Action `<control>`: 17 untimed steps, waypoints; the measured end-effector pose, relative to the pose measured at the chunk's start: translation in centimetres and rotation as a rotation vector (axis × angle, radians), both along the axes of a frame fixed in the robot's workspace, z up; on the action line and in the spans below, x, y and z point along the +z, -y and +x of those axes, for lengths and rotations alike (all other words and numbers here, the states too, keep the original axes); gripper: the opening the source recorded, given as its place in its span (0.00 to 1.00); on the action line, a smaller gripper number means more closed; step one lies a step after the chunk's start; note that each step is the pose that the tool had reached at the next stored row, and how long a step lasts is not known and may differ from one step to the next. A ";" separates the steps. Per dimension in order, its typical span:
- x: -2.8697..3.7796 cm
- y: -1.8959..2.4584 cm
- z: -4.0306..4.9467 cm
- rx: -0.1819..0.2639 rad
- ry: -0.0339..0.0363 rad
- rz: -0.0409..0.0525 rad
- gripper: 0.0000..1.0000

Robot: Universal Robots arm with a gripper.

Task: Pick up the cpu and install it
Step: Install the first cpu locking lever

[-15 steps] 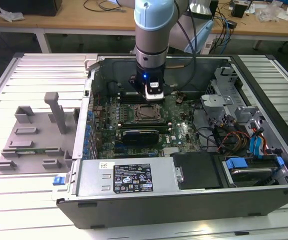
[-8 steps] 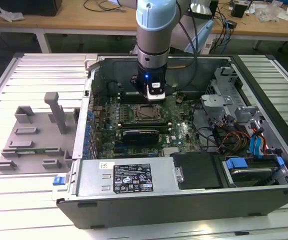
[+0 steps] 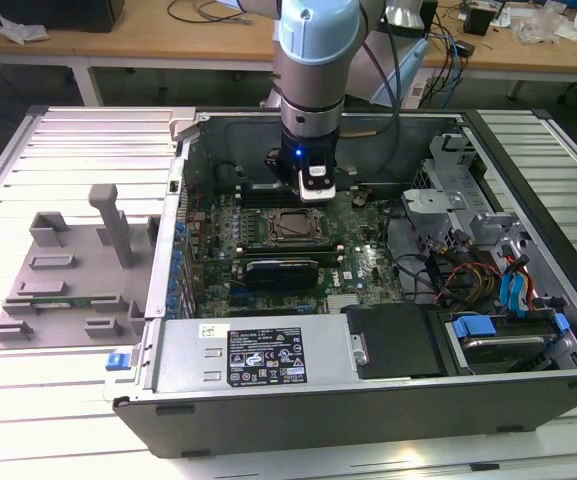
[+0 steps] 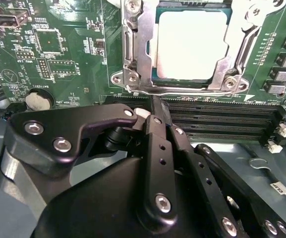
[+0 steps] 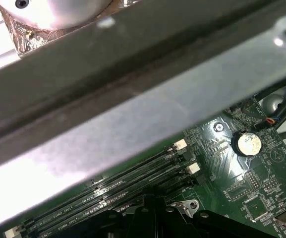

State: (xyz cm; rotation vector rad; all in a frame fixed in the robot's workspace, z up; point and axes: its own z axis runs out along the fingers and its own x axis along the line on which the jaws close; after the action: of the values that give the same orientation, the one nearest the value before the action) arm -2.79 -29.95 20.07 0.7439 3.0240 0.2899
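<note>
One cpu (image 4: 191,44), upper centre of the second wrist view, is seated in the socket frame (image 4: 133,54); light, rigid, fragile, it is best gripped by opposite edges. The gripper (image 4: 155,106) is pressed together, holding nothing.

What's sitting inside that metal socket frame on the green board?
The cpu, silver top up, lies inside the socket frame. The frame's rim covers its edges, and its underside is hidden.

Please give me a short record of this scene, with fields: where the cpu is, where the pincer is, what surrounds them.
cpu: lying in the socket frame on the motherboard, silver top plate up
pincer: above the memory slots beside the socket, fingers closed together, holding nothing
arm: reaching down into the open computer case
coin battery: on the motherboard
grey tray: at the exterior view's left, outside the case
</note>
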 end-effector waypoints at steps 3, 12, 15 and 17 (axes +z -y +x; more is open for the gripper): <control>0.00 0.14 0.05 0.000 0.0000 -0.0003 0.11; 0.00 0.62 0.06 0.000 -0.0001 0.0015 0.11; 0.02 0.75 0.05 0.000 -0.0003 0.0075 0.11; -0.01 0.79 0.06 0.000 0.0006 0.0274 0.11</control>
State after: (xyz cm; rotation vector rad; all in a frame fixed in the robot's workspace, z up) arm -2.72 -30.75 20.06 0.7455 3.0254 0.3321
